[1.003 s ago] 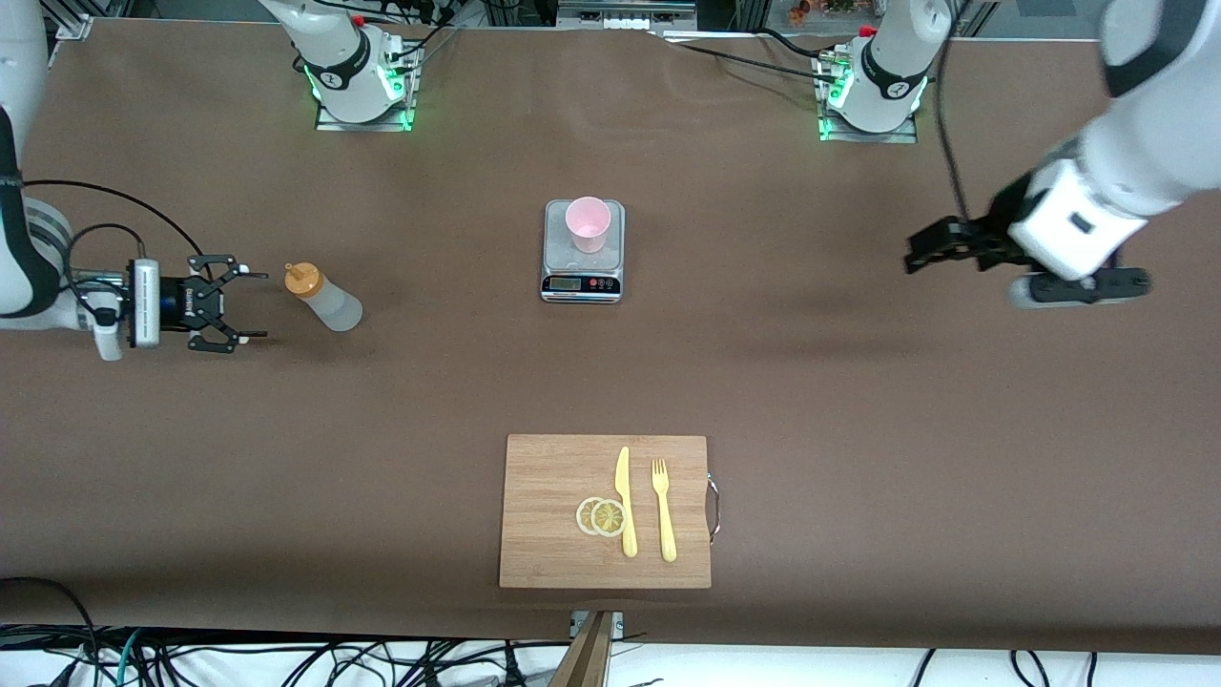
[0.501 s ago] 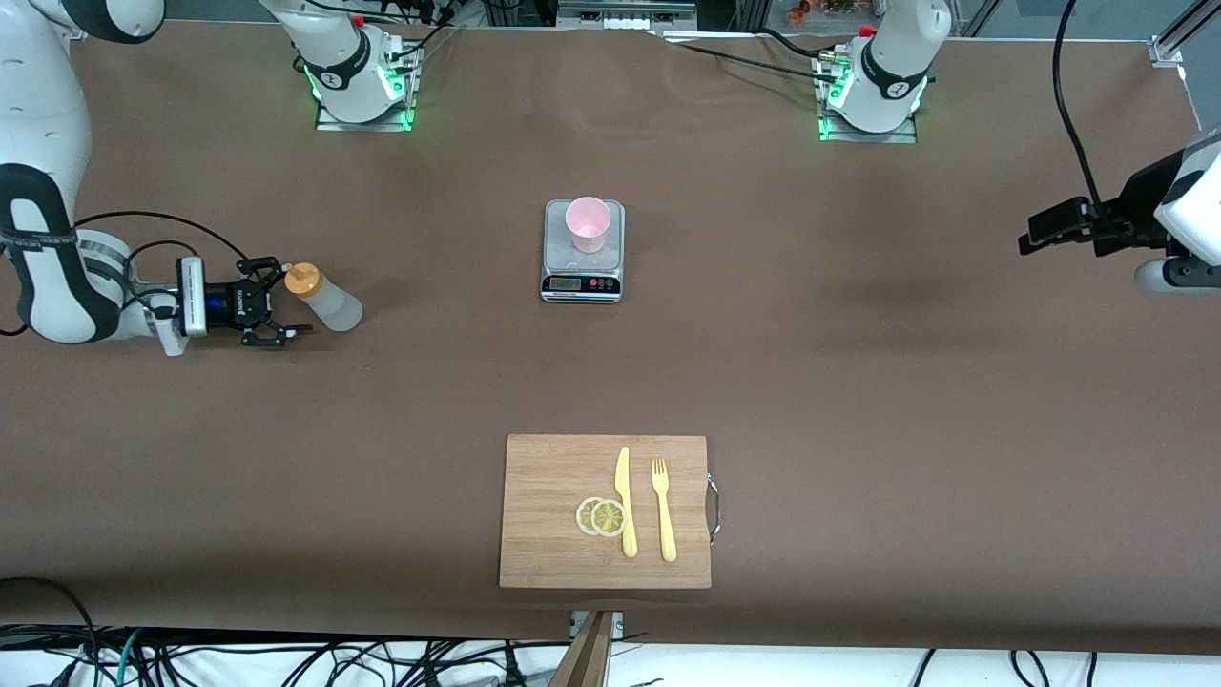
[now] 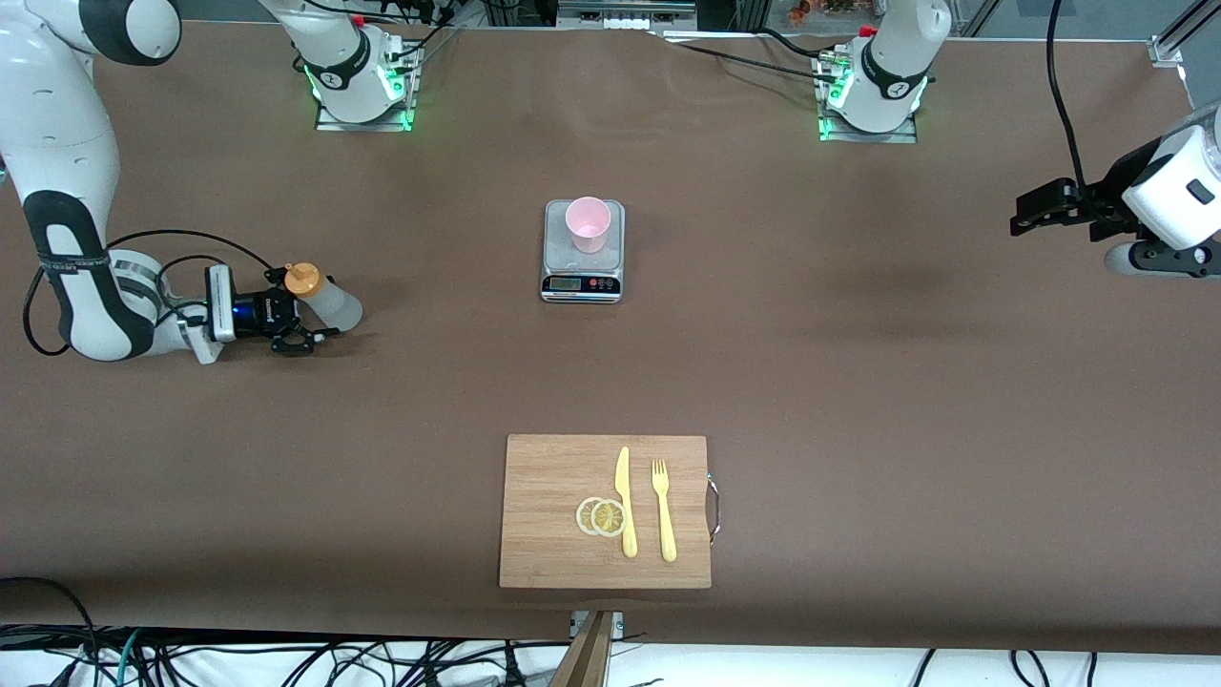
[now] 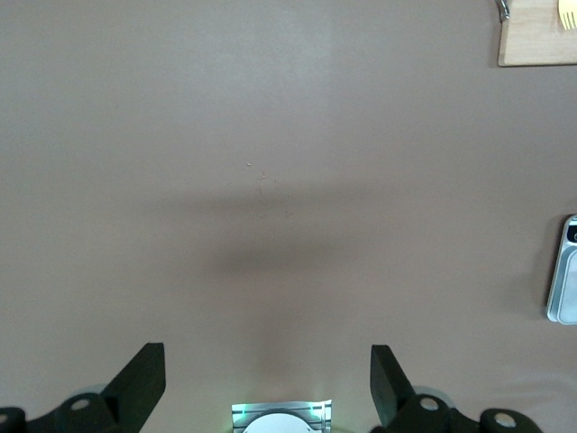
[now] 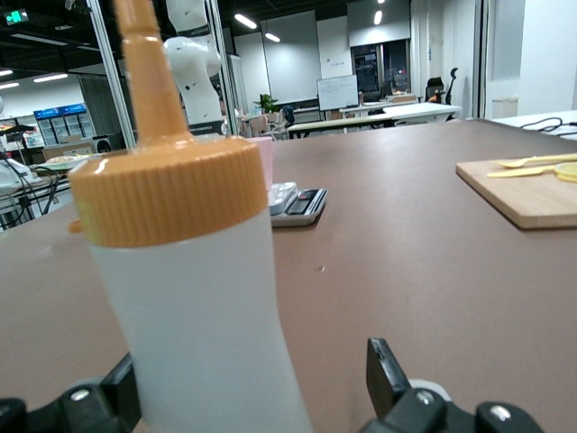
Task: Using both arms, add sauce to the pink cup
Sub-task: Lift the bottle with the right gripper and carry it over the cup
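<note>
Orange-capped sauce (image 3: 324,298) sits between the right gripper (image 3: 303,329)'s apart jaws, seemingly ungripped; left gripper (image 3: 1025,212)'s jaws apart.

pink cup (image 3: 588,222) on scale (image 3: 583,250); sauce (image 3: 324,298) toward right arm's end

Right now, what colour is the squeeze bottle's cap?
Orange, on the sauce bottle's cap; it shows best in the right wrist view.

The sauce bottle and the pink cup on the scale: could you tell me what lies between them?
Nothing: in the front view only bare brown table separates the sauce bottle from the pink cup on its scale.
</note>
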`<state>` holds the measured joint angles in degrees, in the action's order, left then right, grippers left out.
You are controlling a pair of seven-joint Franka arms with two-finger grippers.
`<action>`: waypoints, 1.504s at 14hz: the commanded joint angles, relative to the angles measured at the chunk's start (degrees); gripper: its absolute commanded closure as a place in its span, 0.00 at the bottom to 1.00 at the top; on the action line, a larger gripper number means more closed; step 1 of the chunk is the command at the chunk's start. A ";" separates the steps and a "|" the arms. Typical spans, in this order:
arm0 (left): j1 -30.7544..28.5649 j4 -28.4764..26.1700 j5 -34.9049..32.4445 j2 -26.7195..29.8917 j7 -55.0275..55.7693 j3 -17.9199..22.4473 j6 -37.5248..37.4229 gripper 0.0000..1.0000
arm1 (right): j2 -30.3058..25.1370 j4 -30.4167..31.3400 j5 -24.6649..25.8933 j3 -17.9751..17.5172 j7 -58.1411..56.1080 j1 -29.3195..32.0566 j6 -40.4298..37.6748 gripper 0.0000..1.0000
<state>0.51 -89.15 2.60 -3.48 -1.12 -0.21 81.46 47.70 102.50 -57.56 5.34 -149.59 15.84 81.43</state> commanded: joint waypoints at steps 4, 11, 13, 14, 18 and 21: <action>0.45 -0.41 -1.20 0.40 -1.61 -1.20 -3.85 0.00 | 1.61 -2.04 -1.60 -1.30 -0.27 -1.51 -0.92 0.00; 0.54 -0.32 -3.37 0.22 -1.87 -2.25 -4.29 0.00 | 1.43 -3.18 -1.60 -1.30 0.70 -2.39 -0.75 1.00; 0.37 -0.23 -5.32 0.23 -2.40 -3.13 -4.29 0.00 | 1.00 -3.53 -1.25 -1.30 2.71 -3.27 -0.66 1.00; 0.28 -0.06 -5.33 0.14 -2.40 -3.13 -4.21 0.00 | 0.73 -5.36 -0.55 -1.30 3.50 -4.32 -0.83 1.00; -0.25 0.64 -4.89 -1.36 -2.49 -2.96 -4.20 0.00 | -2.34 -11.87 8.49 -1.47 16.75 -8.62 -0.40 1.00; 0.10 0.91 -4.54 -1.44 -2.05 -3.13 -4.12 0.00 | -5.24 -17.23 18.06 -1.47 30.62 -14.15 0.04 1.00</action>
<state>0.53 -89.62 -1.12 -4.43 -1.90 -3.03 77.85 45.27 88.15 -45.24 3.82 -127.56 4.92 81.56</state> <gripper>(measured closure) 0.000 0.678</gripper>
